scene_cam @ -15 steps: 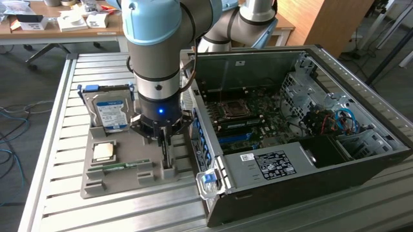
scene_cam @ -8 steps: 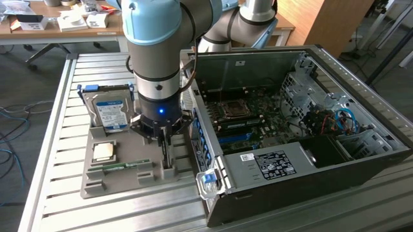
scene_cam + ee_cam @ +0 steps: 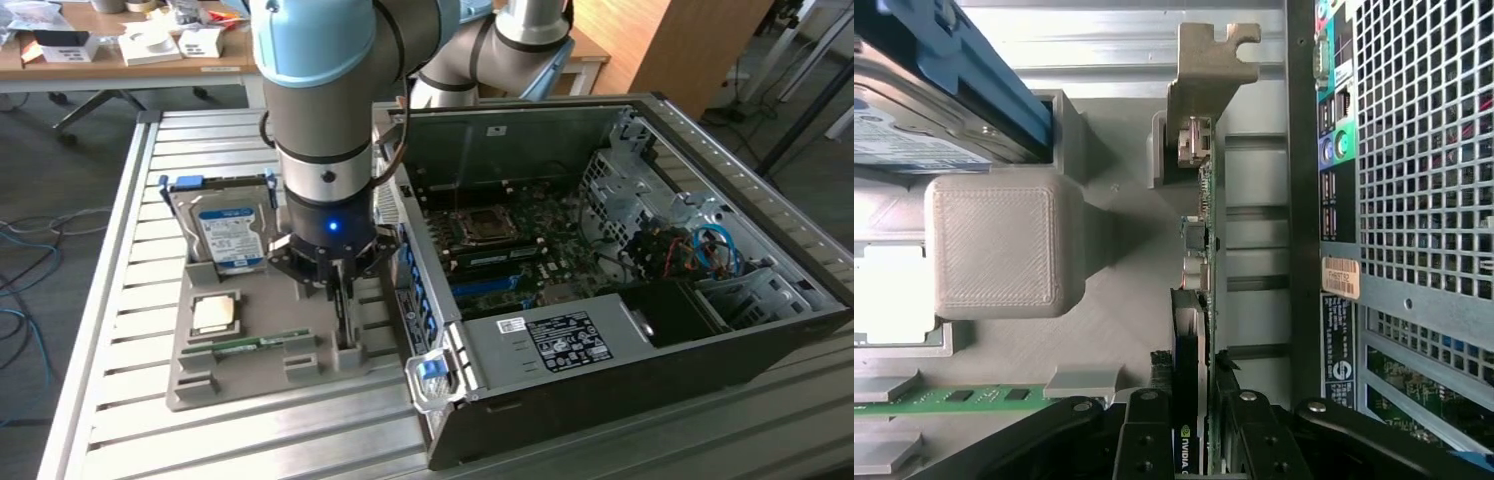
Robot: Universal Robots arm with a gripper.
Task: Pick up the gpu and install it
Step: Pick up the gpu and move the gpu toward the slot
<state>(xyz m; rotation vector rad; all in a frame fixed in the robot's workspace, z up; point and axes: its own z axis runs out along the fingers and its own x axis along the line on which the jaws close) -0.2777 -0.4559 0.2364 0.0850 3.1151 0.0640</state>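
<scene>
Desk: I see a grey metal desk [image 3: 114, 300] made of long slats. It has lots of bare room on the exterior view's left of the tray.
Tray: A grey tray [image 3: 254, 385] lies flat on the desk. Its edge on the exterior view's right is just beside the big computer case [image 3: 641, 390].
Case: The case lies on its side with the lid off. I can look down on the green board [image 3: 514, 235] inside. Its back wall, full of little holes, runs along beside the tray.
Gpu: The gpu [image 3: 1190, 320] stands on its thin edge in the tray, on the side nearest the case. Its pale metal bracket [image 3: 1204, 90] is at the end far from the end effector.
Room at the sides: Only a thin strip of room lies between the gpu and the case wall. On the other side, a grey block [image 3: 999, 245] of the tray stands near, with a small open lane between it and the gpu.
End effector: The end effector [image 3: 343, 295] points straight down over the tray. In the wrist view its two black fingers [image 3: 1146, 440] sit against both flat sides of the gpu, so I call it clamped on the gpu.
Other things: A hard drive [image 3: 227, 235] with a blue and white label stands at the far part of the tray. A pale square chip [image 3: 216, 315] and a thin green memory stick [image 3: 254, 345] lie in the tray too, apart from the gpu.
</scene>
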